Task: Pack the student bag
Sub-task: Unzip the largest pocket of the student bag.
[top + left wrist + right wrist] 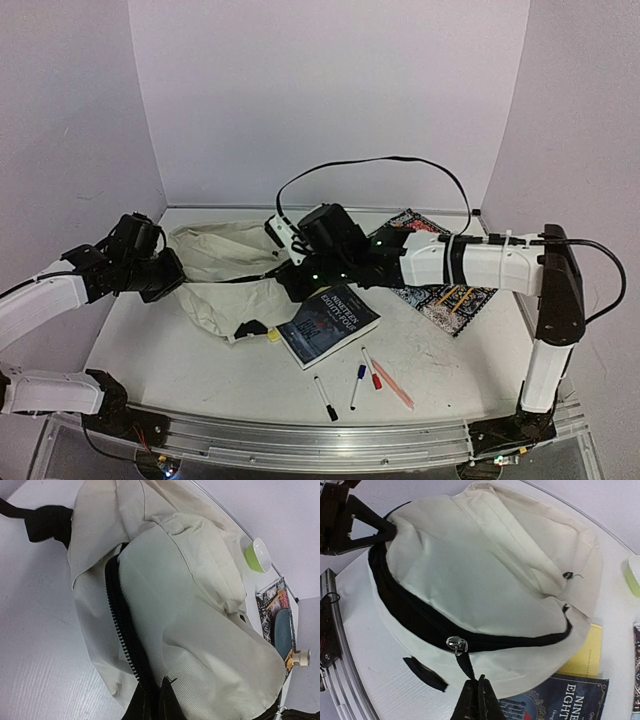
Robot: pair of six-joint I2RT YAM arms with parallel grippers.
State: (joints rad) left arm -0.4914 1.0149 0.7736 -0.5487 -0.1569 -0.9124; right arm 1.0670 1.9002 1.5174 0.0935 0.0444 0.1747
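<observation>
On the table (pixel 440 360): one student bag (pixel 215 265), four pens (pixel 371 368).

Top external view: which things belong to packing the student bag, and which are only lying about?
Part of the job:
- student bag
- left gripper, pinching its fabric
- right gripper, shut on the zipper tab
- blue book, markers and patterned book, probably to be packed

Only lying about:
- black cable
- green cup, it seems

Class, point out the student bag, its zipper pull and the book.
student bag (pixel 215 255): top external view, cream fabric body.
zipper pull (pixel 456 644): right wrist view, metal slider.
book (pixel 327 323): top external view, dark cover.
</observation>
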